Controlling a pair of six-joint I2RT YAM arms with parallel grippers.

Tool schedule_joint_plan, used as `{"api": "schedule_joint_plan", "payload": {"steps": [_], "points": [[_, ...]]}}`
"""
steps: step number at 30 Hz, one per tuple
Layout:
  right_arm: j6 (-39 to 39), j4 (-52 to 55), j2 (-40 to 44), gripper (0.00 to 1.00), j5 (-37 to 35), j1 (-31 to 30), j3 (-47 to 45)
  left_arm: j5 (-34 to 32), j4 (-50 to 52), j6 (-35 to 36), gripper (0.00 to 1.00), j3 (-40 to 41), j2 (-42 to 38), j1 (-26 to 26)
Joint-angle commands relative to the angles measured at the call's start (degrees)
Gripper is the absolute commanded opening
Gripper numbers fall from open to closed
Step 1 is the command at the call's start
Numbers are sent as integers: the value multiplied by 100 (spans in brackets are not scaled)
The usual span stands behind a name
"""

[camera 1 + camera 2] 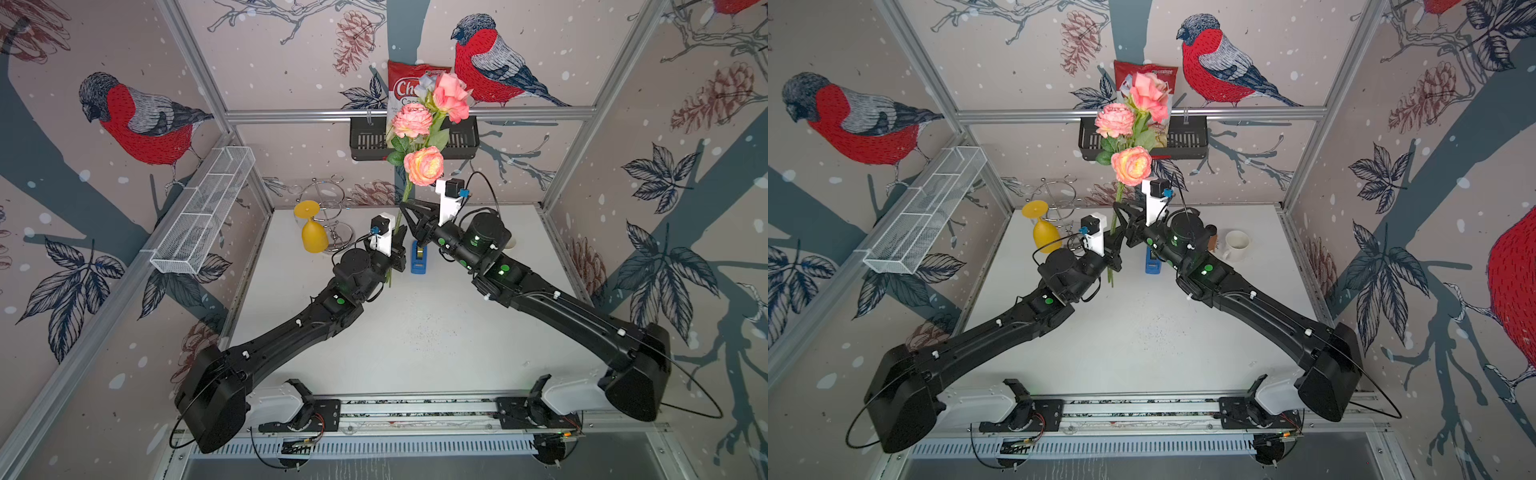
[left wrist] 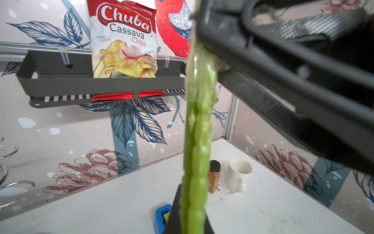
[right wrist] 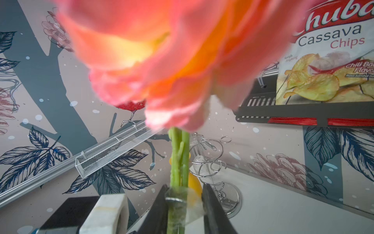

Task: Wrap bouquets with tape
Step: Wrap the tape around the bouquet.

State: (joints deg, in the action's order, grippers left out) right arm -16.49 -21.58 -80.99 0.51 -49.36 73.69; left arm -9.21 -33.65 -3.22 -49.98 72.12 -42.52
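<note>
Right wrist view: we see the right gripper (image 3: 185, 186) with its two dark jaws parted narrowly, one on each side of the green stems (image 3: 179, 162). It does not clamp them. A band of clear tape (image 3: 178, 199) circles the stems between the jaws. A loose, crinkled flap (image 3: 195, 206) of it sticks out toward one jaw. A blurred pink bloom fills the upper part of this view.

In both top views the bouquet (image 1: 424, 166) stands nearly upright in the air above the white table (image 1: 415, 332), blooms leaning toward the back wall. The left gripper (image 1: 397, 249) is closed on the lower stems and carries the bunch. The right gripper (image 1: 405, 208) sits higher on the same stems, below the lowest bloom. The blue tape dispenser (image 1: 420, 259) stands on the table just beside the left gripper, under the right arm's wrist. A yellow goblet (image 1: 313, 237) stands further off by a wire rack.

In the left wrist view the stems (image 2: 198, 121) run straight through the frame, very near the lens and blurred.

We judge that the wrapping step is in hand: one turn of tape appears to be on, but its end is not pressed flat. The next move calls for the left gripper to hold the stems steady while the right one presses the flap against the band, or fetches more tape from the dispenser. Care is needed so the sticky flap does not cling to the jaw.
</note>
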Motion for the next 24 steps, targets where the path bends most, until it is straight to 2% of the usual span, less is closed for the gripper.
{"api": "schedule_joint_plan", "payload": {"steps": [1, 5, 11, 15, 19, 24], "points": [[-113, 81, -83, 34, -167, -49, 110, -320, -142, 50, 0, -134, 46, -6], [-214, 131, -183, 38, -190, -119, 202, -381, -55, 17, 0, -229, 113, -2], [-199, 50, -160, 38, -178, -174, 183, -367, 32, 10, 0, -250, 160, -2], [-118, 291, -296, 32, -371, -200, 416, -342, 169, 32, 0, -299, 206, -2], [-78, 718, -502, 30, -589, -205, 762, -322, 169, 49, 0, -315, 195, -3], [-10, 1275, -776, 10, -661, -199, 1234, -355, 267, 22, 0, -394, 190, 3]]}}
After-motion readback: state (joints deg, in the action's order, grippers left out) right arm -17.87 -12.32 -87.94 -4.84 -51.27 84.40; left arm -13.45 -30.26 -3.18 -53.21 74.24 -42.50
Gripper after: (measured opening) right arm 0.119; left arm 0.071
